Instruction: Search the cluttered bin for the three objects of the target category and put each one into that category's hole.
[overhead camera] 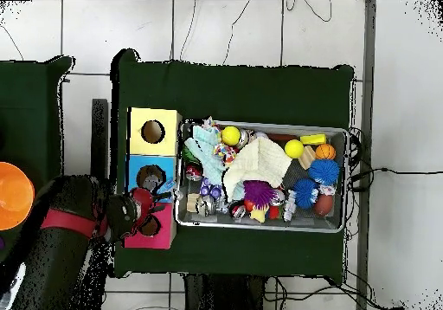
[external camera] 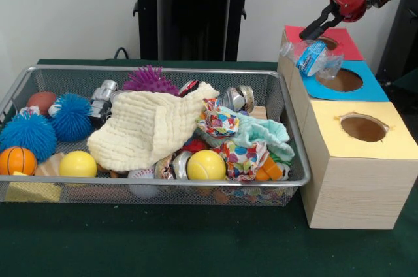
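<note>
My gripper [external camera: 314,31] is open above a crushed clear plastic bottle [external camera: 312,58] with a blue-and-white label. The bottle lies loose on the near edge of the red-topped box [external camera: 346,47], just above the hole [external camera: 341,81] in the blue-topped box. In the overhead view the gripper [overhead camera: 156,192] is over the seam between these two boxes. The silver wire-mesh bin [external camera: 157,68] lies left of the boxes, full of clutter. I see no other clear bottle in it; a cream cloth [external camera: 147,130] covers its middle.
A yellow-topped wooden box [external camera: 392,146] with a hole stands nearest the camera. In the bin are spiky blue balls [external camera: 29,133], yellow balls [external camera: 206,164], an orange ball [external camera: 17,160], crushed silver cans [external camera: 238,97] and patterned cloths [external camera: 241,153]. The robot's pedestal [external camera: 192,9] stands behind.
</note>
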`<act>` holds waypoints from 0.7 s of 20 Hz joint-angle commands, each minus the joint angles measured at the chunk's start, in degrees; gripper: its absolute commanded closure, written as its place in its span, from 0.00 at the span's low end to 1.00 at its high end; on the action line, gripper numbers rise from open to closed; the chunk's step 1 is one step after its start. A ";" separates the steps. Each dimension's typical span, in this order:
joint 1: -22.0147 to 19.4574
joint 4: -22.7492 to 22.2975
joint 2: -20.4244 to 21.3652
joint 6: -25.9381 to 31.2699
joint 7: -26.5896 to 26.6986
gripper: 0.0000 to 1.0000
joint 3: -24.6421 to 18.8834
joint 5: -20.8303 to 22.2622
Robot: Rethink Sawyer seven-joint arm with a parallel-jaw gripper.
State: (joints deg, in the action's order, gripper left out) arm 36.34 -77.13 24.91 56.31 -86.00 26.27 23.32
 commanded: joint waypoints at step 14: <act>-0.50 -1.18 -2.47 9.69 -13.40 0.00 -2.70 -3.53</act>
State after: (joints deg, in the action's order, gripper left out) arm 36.36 -76.30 24.33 61.43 -86.00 26.26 22.38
